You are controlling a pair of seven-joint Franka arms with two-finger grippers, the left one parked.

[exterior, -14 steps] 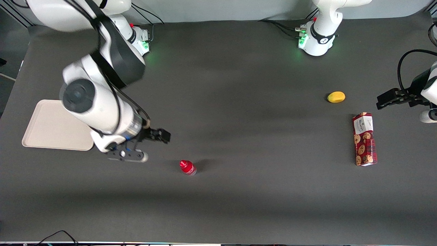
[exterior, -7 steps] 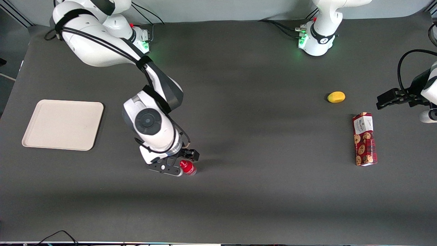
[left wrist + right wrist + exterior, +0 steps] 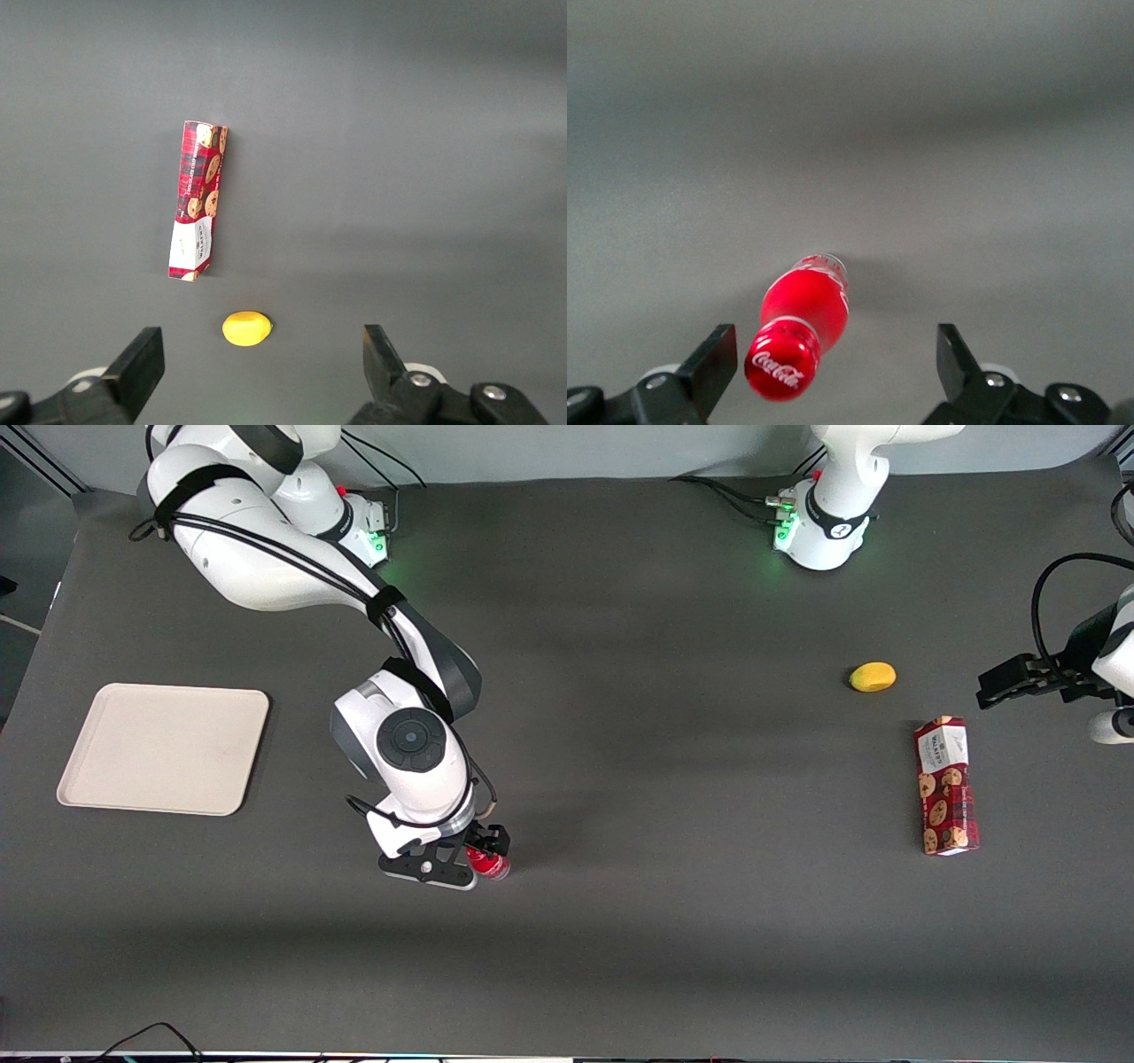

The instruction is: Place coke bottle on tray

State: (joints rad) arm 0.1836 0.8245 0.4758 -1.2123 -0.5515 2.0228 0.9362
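The coke bottle (image 3: 490, 864) stands upright on the dark table, small and red, partly covered by my gripper. In the right wrist view the bottle (image 3: 799, 323) shows its red cap with white script and sits between my two fingers, close to one finger (image 3: 709, 367) and apart from the other. My right gripper (image 3: 483, 855) hangs right over the bottle; in the right wrist view the gripper (image 3: 833, 372) is open and touches nothing. The beige tray (image 3: 164, 748) lies flat toward the working arm's end of the table, well away from the bottle.
A red cookie box (image 3: 946, 786) lies flat toward the parked arm's end of the table, with a yellow lemon-like fruit (image 3: 873, 677) farther from the front camera. Both also show in the left wrist view, the box (image 3: 197, 211) and the fruit (image 3: 245, 328).
My right arm swung from beside the tray over to the bottle and came down around it. The bottle has not moved. The tray is now uncovered.
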